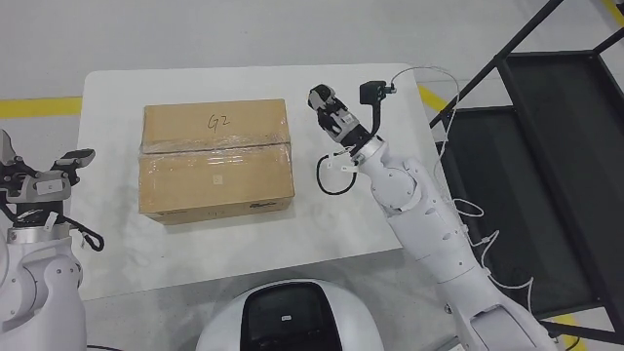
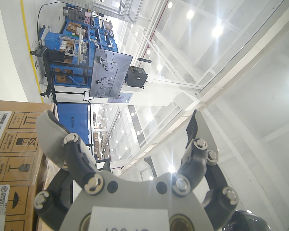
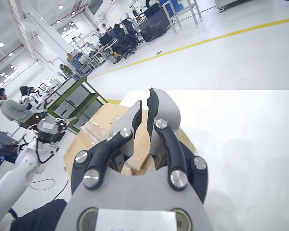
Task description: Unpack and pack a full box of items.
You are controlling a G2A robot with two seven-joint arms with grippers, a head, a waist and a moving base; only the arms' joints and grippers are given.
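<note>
A brown cardboard box (image 1: 216, 159) lies shut in the middle of the white table (image 1: 341, 224), with clear tape along its top seam and handwriting on one flap. My right gripper (image 1: 326, 105) hovers just off the box's far right corner; in the right wrist view the right gripper (image 3: 145, 104) is shut on nothing, with the box (image 3: 103, 121) behind it. My left gripper (image 1: 44, 168) is off the table's left edge. In its own view the left gripper (image 2: 122, 131) is open and points up at the ceiling, with the box's printed side (image 2: 12, 145) beside it.
A black metal rack (image 1: 546, 156) stands close to the table's right side. A green cart (image 3: 79, 97) stands on the floor beyond the table's far left. Bare tabletop lies in front of and to the right of the box.
</note>
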